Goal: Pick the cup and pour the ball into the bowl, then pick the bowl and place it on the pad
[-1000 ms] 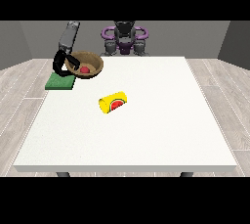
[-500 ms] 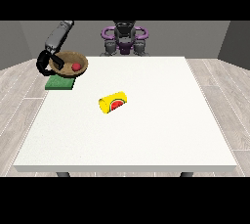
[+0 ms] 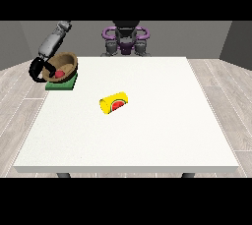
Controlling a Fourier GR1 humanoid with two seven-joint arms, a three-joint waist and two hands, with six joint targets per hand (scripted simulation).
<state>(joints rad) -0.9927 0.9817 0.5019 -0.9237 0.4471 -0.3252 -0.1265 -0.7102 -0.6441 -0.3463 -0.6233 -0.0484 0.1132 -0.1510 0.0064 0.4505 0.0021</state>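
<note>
A brown bowl [image 3: 66, 63] with a red ball [image 3: 59, 73] inside is tilted over the green pad [image 3: 63, 84] at the table's far left edge. The hand at the view's left [image 3: 38, 69] is curled round the bowl's left rim. A yellow cup [image 3: 114, 103] with a watermelon picture lies on its side near the table's middle. No hand shows at the view's right.
The white table [image 3: 147, 130] fills most of the view. The robot's torso [image 3: 125, 40] stands behind its far edge. A grey arm [image 3: 53, 42] reaches down to the bowl.
The hand with the bowl has moved left, then settled lower over the green pad. The ball stays in the bowl. The cup has not moved.
</note>
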